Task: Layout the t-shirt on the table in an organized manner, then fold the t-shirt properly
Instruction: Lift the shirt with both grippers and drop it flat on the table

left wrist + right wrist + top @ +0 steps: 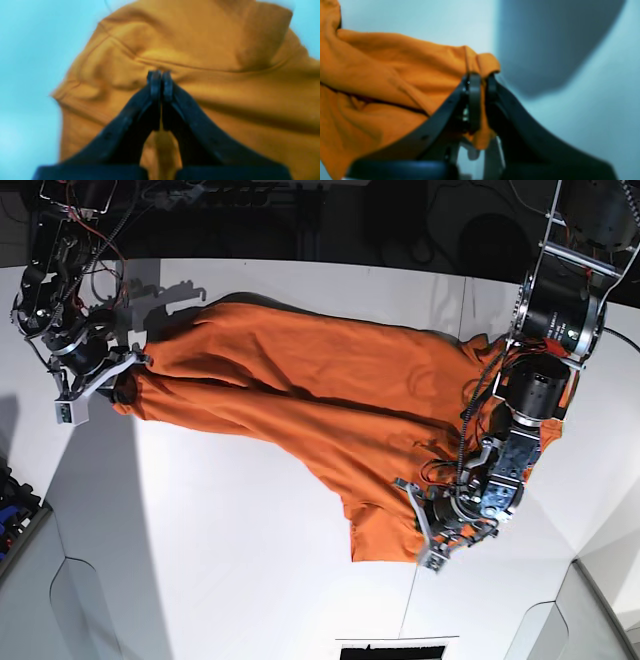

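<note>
shirt gripped at two ends, layout unfinished, folding not begun

one table (250, 580), white, takes up most of the base view, with a thin seam line at the near right and a dark far edge. one t-shirt (300, 405), burnt orange, lies across it as a long, rumpled band from far left to near right, bunched and creased along its length, with one flap spilling toward the near side at the right. no sleeve or neck is laid out plainly, so i judge the layout step as under way and not complete; no fold is visible, so all folding remains.

two arms, two grippers. the right gripper (480, 80), at the scene's left, has its jaws pinched tight on a gathered corner of the t-shirt, with cloth bulging above and below the fingertips. the left gripper (160, 77), at the scene's right near the near edge, has its jaws closed together on a ridge of the cloth beside a stitched seam, a strip of orange showing between the fingers lower down.

count: one table, one t-shirt, two grippers, both holding the shirt
</note>
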`<state>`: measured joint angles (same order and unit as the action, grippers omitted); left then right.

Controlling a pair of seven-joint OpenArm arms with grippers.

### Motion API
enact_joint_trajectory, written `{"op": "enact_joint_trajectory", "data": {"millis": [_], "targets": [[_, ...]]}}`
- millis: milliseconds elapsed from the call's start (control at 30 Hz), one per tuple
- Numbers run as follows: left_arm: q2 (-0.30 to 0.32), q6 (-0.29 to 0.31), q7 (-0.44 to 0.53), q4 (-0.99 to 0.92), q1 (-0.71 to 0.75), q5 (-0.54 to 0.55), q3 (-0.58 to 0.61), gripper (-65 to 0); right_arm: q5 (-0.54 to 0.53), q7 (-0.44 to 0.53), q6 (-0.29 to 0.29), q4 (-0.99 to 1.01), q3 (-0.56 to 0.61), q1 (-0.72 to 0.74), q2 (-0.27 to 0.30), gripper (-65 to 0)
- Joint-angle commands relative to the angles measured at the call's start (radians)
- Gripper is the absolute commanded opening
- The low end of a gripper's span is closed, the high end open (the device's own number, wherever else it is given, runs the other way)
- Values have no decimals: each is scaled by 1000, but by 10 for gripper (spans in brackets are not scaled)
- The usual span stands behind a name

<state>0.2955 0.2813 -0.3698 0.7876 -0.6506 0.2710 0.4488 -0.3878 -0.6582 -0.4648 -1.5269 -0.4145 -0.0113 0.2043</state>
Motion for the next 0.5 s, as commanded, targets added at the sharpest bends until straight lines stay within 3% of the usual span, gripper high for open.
{"op": "enact_joint_trajectory", "data": {"millis": [0,133,333,467], "targets": [[15,-4,21,42,-64,19,-4,-650,-13,29,-11,-15,-4,34,22,-650],[23,46,-2,61,-150,60,-4,-650,-24,29,-11,-15,-4,101,68,-650],[24,48,-24,60,-317,102,-4,-650,-27,25,-11,-15,-4,223,151,-650],[48,66,-82,60,-439,168,-4,-650,-92,10,-13,-15,-4,266,193,-650]]}}
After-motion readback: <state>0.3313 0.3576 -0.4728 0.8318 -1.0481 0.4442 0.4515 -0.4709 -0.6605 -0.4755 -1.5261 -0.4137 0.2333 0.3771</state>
